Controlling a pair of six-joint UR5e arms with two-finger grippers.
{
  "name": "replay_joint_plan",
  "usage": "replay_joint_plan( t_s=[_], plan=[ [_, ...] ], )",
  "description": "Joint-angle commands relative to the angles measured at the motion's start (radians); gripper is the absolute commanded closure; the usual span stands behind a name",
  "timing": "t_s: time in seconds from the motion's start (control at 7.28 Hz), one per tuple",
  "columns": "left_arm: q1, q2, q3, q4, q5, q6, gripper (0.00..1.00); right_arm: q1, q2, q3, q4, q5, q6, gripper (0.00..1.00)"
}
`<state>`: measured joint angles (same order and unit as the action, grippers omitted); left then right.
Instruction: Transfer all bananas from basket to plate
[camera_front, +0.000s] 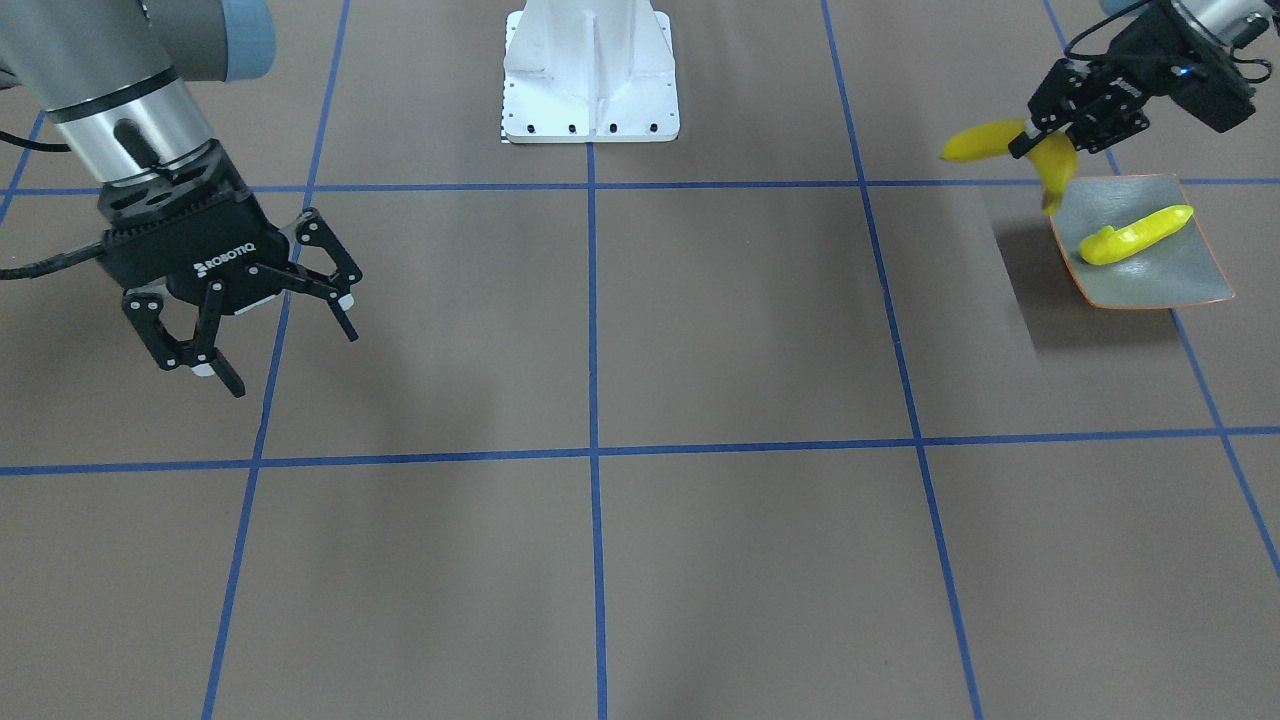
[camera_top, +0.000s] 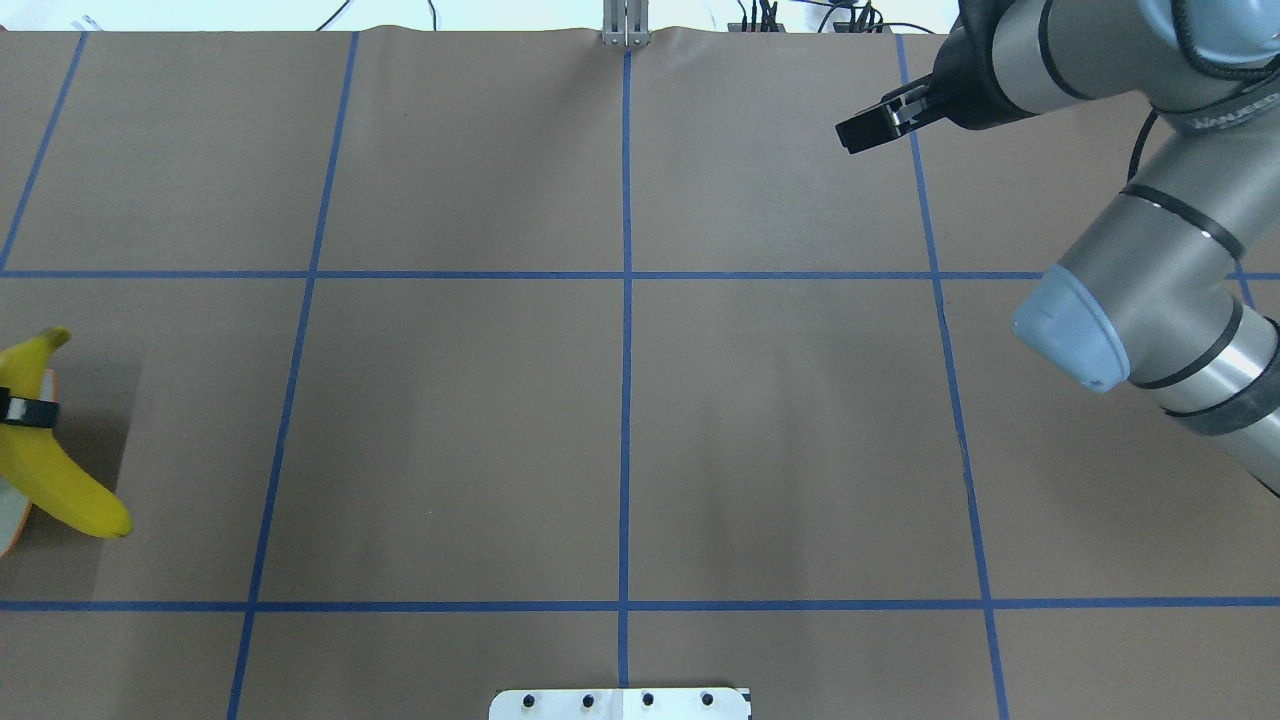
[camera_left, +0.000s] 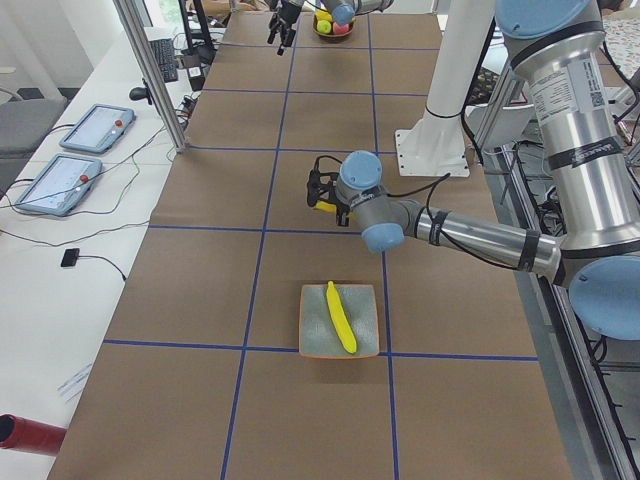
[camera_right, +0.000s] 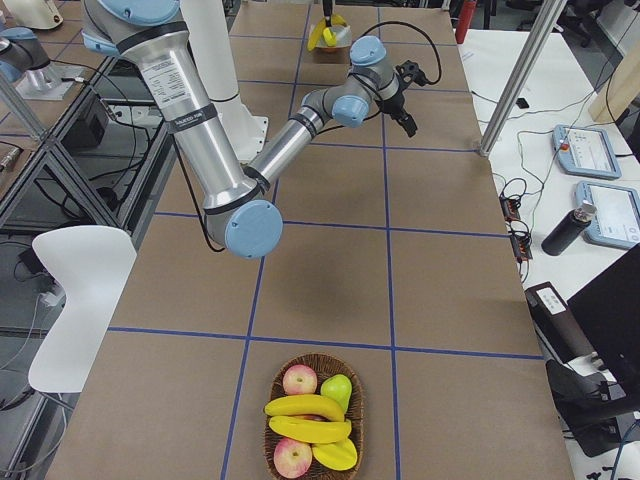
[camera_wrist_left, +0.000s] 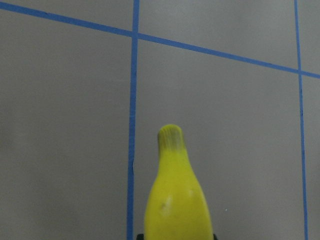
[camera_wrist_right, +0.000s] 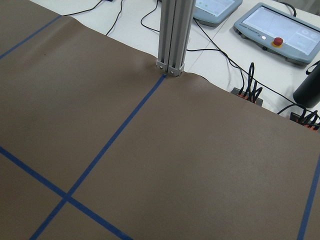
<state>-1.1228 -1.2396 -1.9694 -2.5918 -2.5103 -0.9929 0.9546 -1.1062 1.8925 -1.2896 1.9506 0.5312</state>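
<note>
One glossy, curved yellow banana (camera_front: 975, 143) is pinched by the fingers of the left gripper (camera_front: 1035, 140) near the shallow, orange-rimmed plate (camera_front: 1160, 278). A second banana (camera_front: 1135, 235) is seen lying on it, and the right gripper (camera_front: 292, 360) is held with fingers spread.

Looks steeply down on the desk (camera_top: 450, 420) from behind the robot's base (camera_front: 590, 80) and from across it, facing back; sights along the desk from each end, far off, catching the plate (camera_left: 368, 320) and basket (camera_right: 358, 425) from both; rides close above its brown surface on both wrists.
</note>
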Motion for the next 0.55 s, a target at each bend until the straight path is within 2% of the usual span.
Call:
replay_joint_plan(
  t_s=[0.0, 0.14, 0.41],
  plan=[
    [-0.159, 0.005, 0.285, -0.303, -0.189, 0.188, 1.00, 0.077, -0.006, -0.027, 0.001, 0.101, -0.010, 0.01],
    [-0.161, -0.004, 0.390, -0.417, -0.192, 0.223, 1.00, 0.126, -0.012, -0.038, 0.001, 0.179, -0.031, 0.01],
    [-0.170, -0.001, 0.431, -0.467, -0.206, 0.221, 1.00, 0.150, -0.027, -0.044, 0.000, 0.212, -0.074, 0.01]
  ],
)
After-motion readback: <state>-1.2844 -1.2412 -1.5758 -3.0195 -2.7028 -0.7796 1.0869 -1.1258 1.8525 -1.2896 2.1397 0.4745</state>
